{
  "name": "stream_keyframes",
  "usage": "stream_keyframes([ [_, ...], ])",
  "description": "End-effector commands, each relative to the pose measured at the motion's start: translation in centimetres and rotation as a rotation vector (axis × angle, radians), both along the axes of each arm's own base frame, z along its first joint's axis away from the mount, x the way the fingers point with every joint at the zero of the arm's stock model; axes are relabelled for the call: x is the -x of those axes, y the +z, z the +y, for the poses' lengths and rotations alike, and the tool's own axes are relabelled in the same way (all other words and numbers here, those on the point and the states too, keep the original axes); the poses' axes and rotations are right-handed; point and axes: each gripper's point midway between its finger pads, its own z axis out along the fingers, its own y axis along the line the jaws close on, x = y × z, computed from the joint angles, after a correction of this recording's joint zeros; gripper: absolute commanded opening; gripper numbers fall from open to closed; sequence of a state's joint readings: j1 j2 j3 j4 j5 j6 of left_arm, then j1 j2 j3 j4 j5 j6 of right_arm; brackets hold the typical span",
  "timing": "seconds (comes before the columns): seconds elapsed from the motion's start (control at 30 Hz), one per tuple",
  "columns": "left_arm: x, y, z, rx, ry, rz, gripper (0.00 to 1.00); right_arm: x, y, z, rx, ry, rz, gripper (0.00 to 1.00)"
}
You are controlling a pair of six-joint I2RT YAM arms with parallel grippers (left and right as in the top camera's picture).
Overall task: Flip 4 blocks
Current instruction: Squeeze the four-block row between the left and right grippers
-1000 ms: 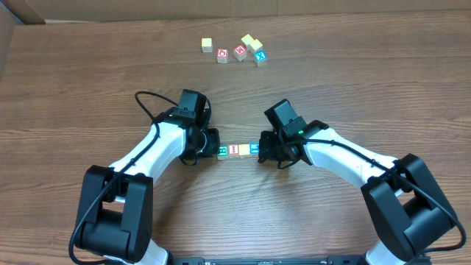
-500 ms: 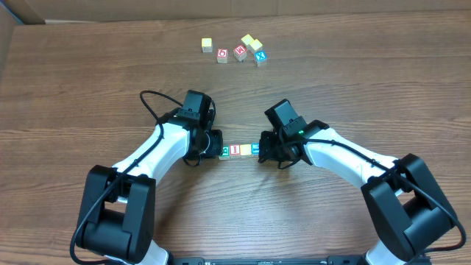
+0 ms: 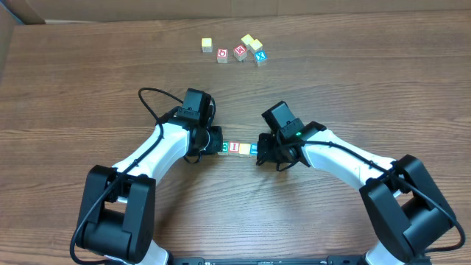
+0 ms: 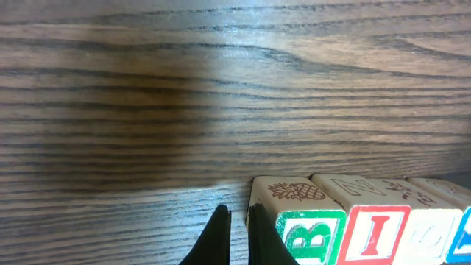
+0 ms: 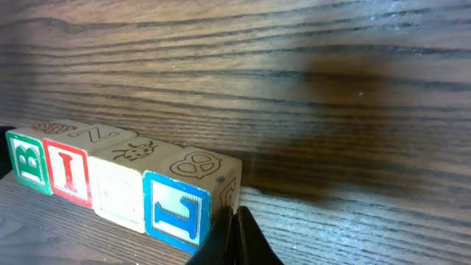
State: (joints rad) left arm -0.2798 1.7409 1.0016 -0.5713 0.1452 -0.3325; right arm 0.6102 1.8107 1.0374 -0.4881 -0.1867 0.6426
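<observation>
- 4 blocks [image 3: 239, 149] sit side by side in 1 tight row at the middle of the table [image 3: 353, 73], between the 2 arms.
- Left to right they are the green B block [image 4: 313, 232], red I block [image 4: 375, 232], yellow block [image 5: 118, 193] and blue L block [image 5: 175, 210].
- Left gripper [image 4: 237, 228]: jaws fully together, holding nothing, tips just beside the B block at the row's left end.
- Right gripper [image 5: 234, 239]: jaws fully together, holding nothing, tips just beside the L block at the right end.
- 6 loose cubes [image 3: 239, 50] lie on the far side, well apart from the row.
</observation>
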Motion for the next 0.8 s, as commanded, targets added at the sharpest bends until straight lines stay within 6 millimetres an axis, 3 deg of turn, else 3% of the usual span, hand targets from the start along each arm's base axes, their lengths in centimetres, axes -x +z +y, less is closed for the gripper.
stream_keyframes([
  [0.0,-0.6,1.0,-0.9,0.032,-0.030,-0.030,0.04,0.6,0.8,1.1,-0.040,-0.034,0.016,0.04],
  [0.27,-0.5,0.9,-1.0,0.030,-0.034,-0.027,0.04,1.6,0.9,2.1,-0.061,-0.021,0.038,0.04],
  [0.77,-0.9,0.9,-0.5,-0.004,-0.047,-0.052,0.04,2.4,0.9,2.8,-0.085,-0.161,0.114,0.04],
])
